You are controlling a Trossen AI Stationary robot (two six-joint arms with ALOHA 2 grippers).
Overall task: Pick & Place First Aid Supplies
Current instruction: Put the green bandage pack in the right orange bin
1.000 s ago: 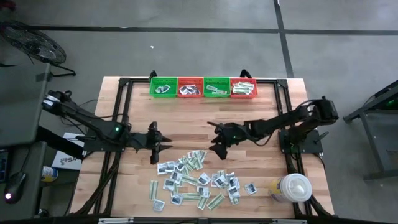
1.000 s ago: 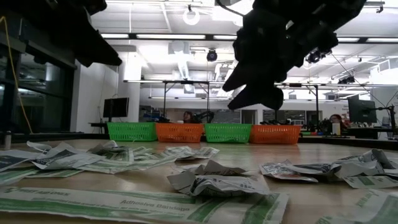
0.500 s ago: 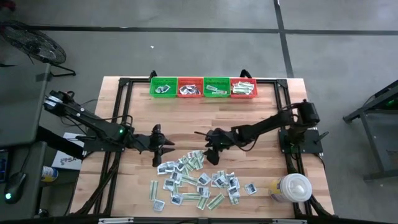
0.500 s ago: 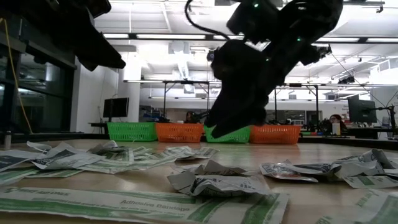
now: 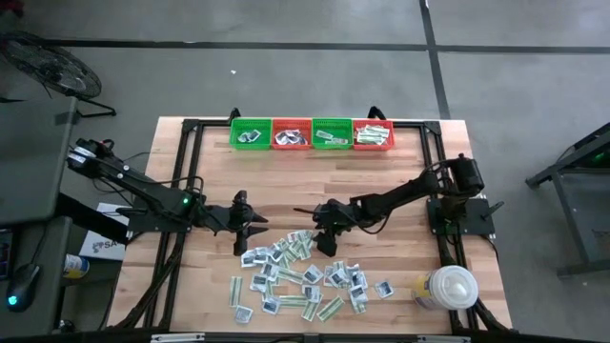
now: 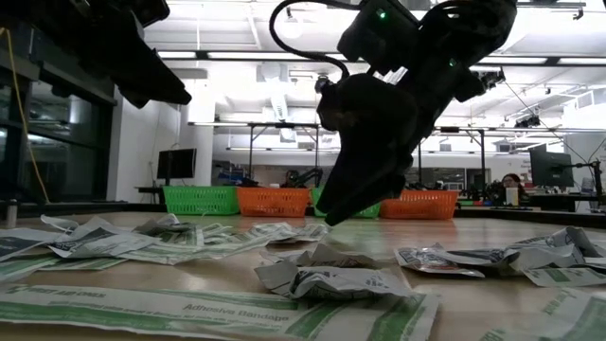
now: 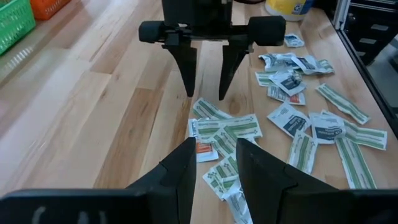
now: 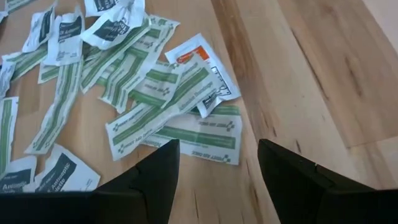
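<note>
We see two arms over the wooden table [image 5: 210, 171]. The right gripper [image 5: 322, 246] hangs low at the far edge of the first aid supplies [image 5: 305, 281], its jaws partly open with nothing between them; bare wood and green-striped strips [image 8: 180, 134] show through the gap. The left gripper [image 5: 250, 238] hovers at the pile's far-left corner, its jaws partly apart and empty.

The supplies lie in one loose heap on the near middle of the table, too many overlapping packets for us to count exactly; among them we see one orange-marked packet [image 8: 202, 62].

At the far edge stand four baskets [image 5: 312, 133] in a row, two green and two red, each holding a few packets. One white lidded container [image 5: 448, 288] sits at the near right corner.
</note>
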